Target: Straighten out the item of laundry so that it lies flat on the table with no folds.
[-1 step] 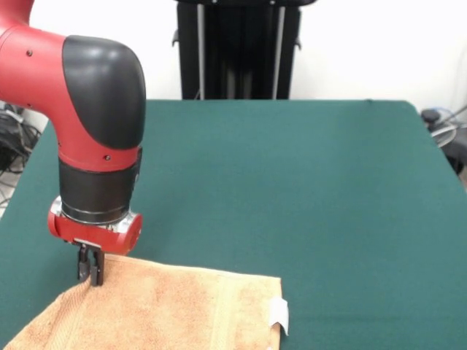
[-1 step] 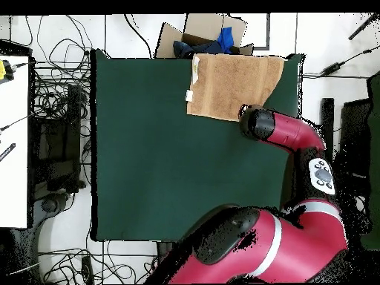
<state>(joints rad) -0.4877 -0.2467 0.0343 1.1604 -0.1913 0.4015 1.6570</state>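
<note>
Towel lies flat, tagged edge right, claw on its far edge.

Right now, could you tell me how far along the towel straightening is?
Mostly done: the towel lies spread out on the table, no folds visible from overhead. In hand: the gripper sits at the towel's corner edge. Left: pull the towel further onto the table, then let go.

Bright, even room light is falling on the green table, and nothing is looking dark. A soft shadow is lying under the arm. A little shine is showing on its black cover. The white wall behind is glowing almost blank.
</note>
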